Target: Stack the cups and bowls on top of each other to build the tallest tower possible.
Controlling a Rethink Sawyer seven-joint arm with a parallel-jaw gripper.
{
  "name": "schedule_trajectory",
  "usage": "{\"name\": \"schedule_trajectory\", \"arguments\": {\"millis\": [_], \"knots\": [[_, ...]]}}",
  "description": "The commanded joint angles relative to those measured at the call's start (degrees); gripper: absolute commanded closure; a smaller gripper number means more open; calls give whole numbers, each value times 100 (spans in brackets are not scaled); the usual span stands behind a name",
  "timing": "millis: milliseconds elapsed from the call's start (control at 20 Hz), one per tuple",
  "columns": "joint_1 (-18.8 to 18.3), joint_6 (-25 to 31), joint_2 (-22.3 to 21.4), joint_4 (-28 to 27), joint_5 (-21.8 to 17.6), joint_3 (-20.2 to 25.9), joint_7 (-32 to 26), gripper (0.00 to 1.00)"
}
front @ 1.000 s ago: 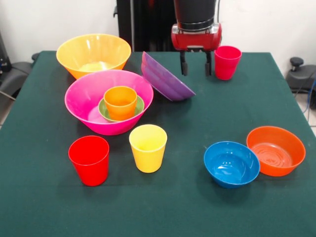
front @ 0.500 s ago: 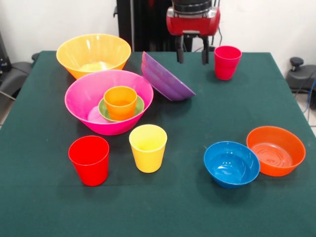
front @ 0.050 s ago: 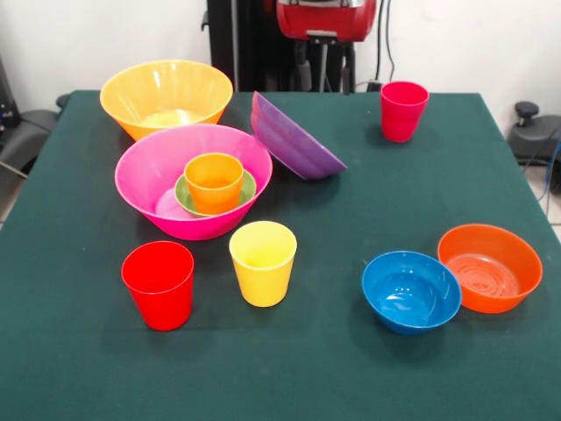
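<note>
The tower is a big hot-pink bowl [front @ 0.050 s ago: 145, 189] with a small green bowl [front @ 0.050 s ago: 244, 193] inside it and an orange cup [front @ 0.050 s ago: 214, 181] standing in the green one. A purple bowl [front @ 0.050 s ago: 294, 140] leans tilted against the pink bowl's right rim. A big orange-yellow bowl [front @ 0.050 s ago: 166, 92] sits behind. Red cup [front @ 0.050 s ago: 159, 283] and yellow cup [front @ 0.050 s ago: 263, 262] stand in front of the tower. A crimson-pink cup [front @ 0.050 s ago: 403, 110] stands at the back right. The blue bowl [front @ 0.050 s ago: 411, 291] and orange bowl [front @ 0.050 s ago: 489, 267] touch at the front right. My gripper [front @ 0.050 s ago: 325, 77] hangs open and empty at the top edge, left of the crimson-pink cup.
The green table [front @ 0.050 s ago: 351, 202] has its far edge just behind the crimson-pink cup. Black chair parts show past the table's left and right edges.
My gripper has risen and drifted left in the picture, away from the crimson-pink cup. No cup or bowl has moved.
</note>
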Motion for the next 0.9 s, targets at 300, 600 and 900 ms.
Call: {"name": "schedule_trajectory", "arguments": {"millis": [300,600,900], "knots": [[-380,117,904,-657,-287,529,-534,0],[-579,-69,937,-506,-492,533,-568,0],[-746,9,912,-487,-551,641,-652,0]]}}
